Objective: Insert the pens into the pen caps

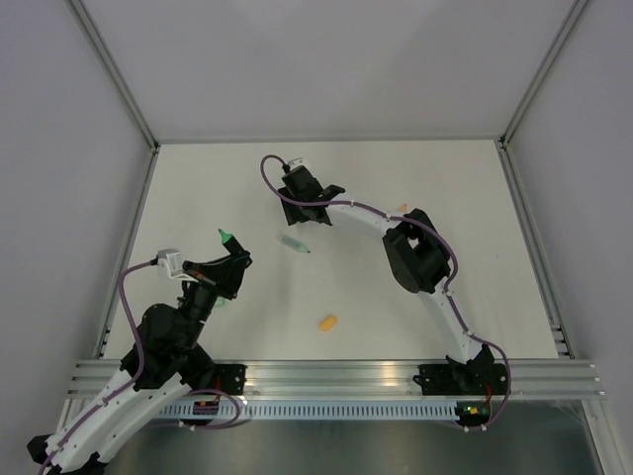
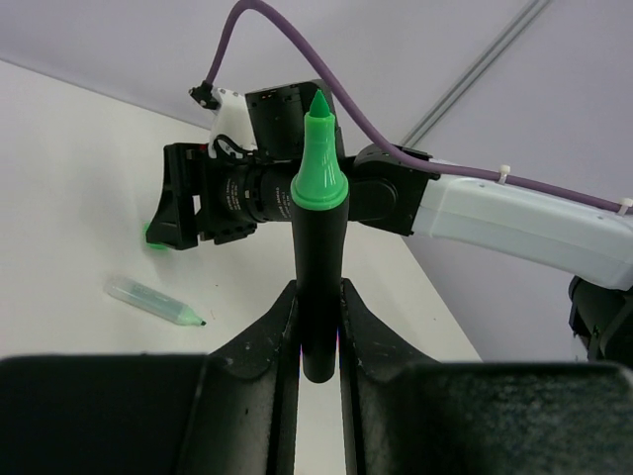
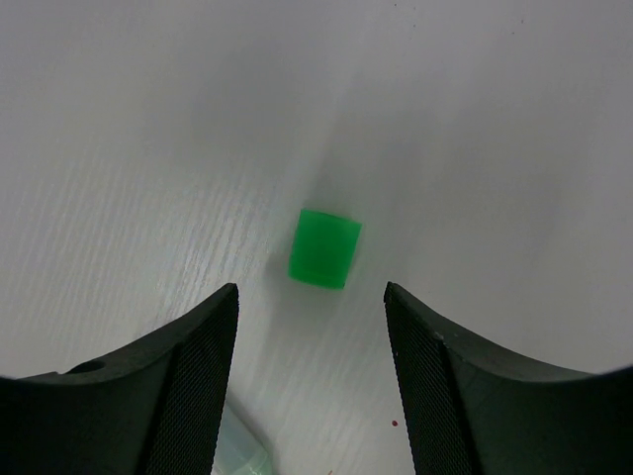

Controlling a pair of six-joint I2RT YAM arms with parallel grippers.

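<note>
The white table (image 1: 445, 178) carries everything. The right arm (image 2: 514, 213) crosses the view beyond the left jaws. The left gripper (image 2: 318, 297) is clamped on the black pen (image 2: 318, 237), which stands upright between its jaws, green tip up. The right gripper (image 3: 310, 289) hangs with its jaws spread, touching nothing. The pale green pen (image 2: 153, 300) lies flat, near the right jaws. The bright green cap (image 3: 324, 247) sits just ahead of the right jaws' gap. The orange cap (image 1: 327, 323) lies well apart from both.
</note>
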